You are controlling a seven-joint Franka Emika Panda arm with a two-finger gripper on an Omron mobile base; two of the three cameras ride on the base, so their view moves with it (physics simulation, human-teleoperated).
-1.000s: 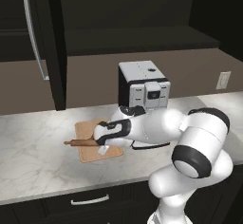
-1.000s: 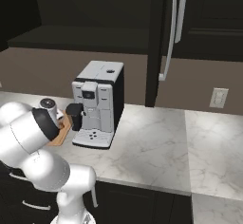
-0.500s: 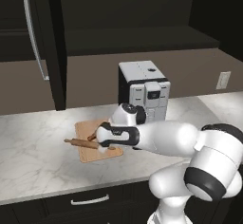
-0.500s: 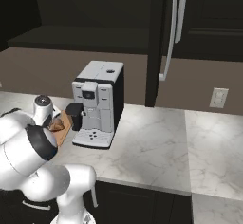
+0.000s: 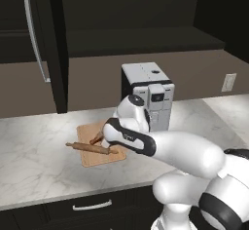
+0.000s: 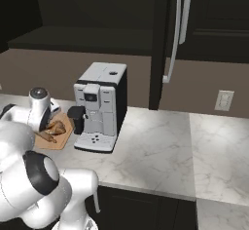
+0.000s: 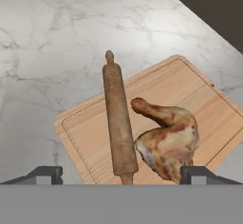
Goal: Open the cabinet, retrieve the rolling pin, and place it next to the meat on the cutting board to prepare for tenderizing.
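The cutting board [image 7: 190, 90] lies on the marble counter with the meat [image 7: 167, 137] on it. The rolling pin [image 7: 117, 118] rests flat on the board right beside the meat, one handle past the board's edge. My gripper [image 7: 121, 175] hovers just above them, open wide, its fingertips [image 7: 45, 174] well clear of the pin on either side. From the left base camera, the rolling pin [image 5: 91, 148] crosses the cutting board [image 5: 92, 157] in front of the meat [image 5: 96, 137]. The cabinet [image 5: 53, 44] door stands open.
A white and black coffee machine [image 5: 148, 95] stands to the right of the board, close to my wrist. The open cabinet door [image 6: 160, 44] with its silver handle [image 6: 177, 29] hangs above the counter. A wall outlet [image 6: 223, 100] is at the right. A drawer handle [image 5: 92, 206] sits below the counter edge.
My arm has folded back and the hand has pulled back a little from the board. The rolling pin, meat and board lie where they were.
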